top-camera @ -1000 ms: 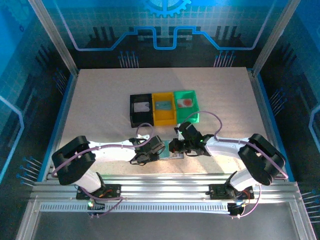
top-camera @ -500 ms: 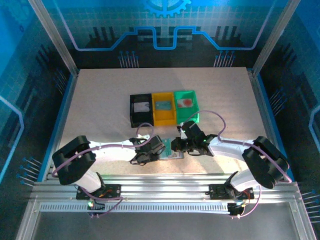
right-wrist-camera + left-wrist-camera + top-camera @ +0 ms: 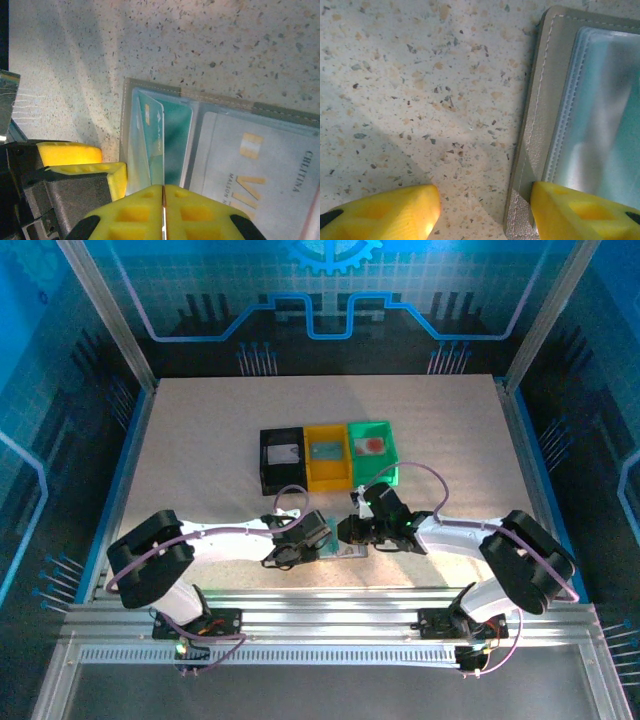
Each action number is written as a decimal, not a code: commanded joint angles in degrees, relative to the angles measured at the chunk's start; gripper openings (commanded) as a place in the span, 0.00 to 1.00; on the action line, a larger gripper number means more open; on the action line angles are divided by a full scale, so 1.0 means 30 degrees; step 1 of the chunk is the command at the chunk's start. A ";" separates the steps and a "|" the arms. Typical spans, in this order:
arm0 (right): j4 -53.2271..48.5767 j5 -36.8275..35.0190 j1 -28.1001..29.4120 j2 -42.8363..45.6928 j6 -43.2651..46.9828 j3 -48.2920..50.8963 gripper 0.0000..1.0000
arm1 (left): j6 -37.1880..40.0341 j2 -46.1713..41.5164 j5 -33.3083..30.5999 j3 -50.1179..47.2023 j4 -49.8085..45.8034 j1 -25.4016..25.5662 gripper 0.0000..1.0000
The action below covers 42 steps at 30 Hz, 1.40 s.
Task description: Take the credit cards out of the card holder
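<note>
Blue-tinted overhead view (wrist views warm, softly shadowed).

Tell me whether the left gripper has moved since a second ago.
No. In the top view the left gripper sits at the same spot below the black bin and yellow bin, beside the card holder.

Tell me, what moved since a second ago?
The right pincer swung slightly right over the card holder, then back left, nearly shut. The left pincer stayed open, one finger pressing the holder's edge. The bins did not move.
</note>
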<state>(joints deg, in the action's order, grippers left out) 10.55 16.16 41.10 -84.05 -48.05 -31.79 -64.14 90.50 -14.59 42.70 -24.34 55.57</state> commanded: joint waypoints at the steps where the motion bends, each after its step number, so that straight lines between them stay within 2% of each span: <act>1: 0.0807 0.0748 0.0391 -0.0392 0.0021 0.0008 0.11 | -0.0282 0.3900 0.4129 -0.1460 0.5238 0.0343 0.56; 12: 0.1141 0.0853 0.0801 -0.0577 0.0039 -0.0069 0.15 | -0.0325 0.4053 0.4140 -0.1400 0.5271 0.0461 0.56; 15: 0.1201 0.0821 0.0928 -0.0606 -0.0007 -0.0093 0.11 | -0.0286 0.4012 0.4131 -0.1403 0.5243 0.0468 0.56; 19: 0.0614 0.0402 0.0966 -0.0196 0.0205 -0.0067 0.00 | -0.0244 0.3797 0.4039 -0.1371 0.5044 0.0460 0.56; 25: -0.0918 -0.0376 0.0665 0.1181 0.0911 0.0099 0.00 | -0.0153 0.3496 0.3890 -0.1357 0.4715 0.0461 0.56; 32: -0.2432 -0.0181 -0.0466 0.3149 0.1655 0.0563 0.00 | -0.0157 0.2940 0.3898 -0.1359 0.4569 0.0431 0.56; 36: -0.4034 -0.0046 -0.1017 0.4663 0.2409 0.0433 0.00 | 0.0185 0.1496 0.3945 -0.1133 0.3791 0.0289 0.56; 42: -0.6345 0.0764 -0.2150 0.7231 0.3625 0.0103 0.00 | 0.2537 -0.3536 0.2915 -0.0001 0.0204 -0.0538 0.63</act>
<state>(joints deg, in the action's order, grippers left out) -2.96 16.19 36.38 -64.99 -40.38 -30.68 -60.93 85.19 -10.79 42.81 -23.75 54.92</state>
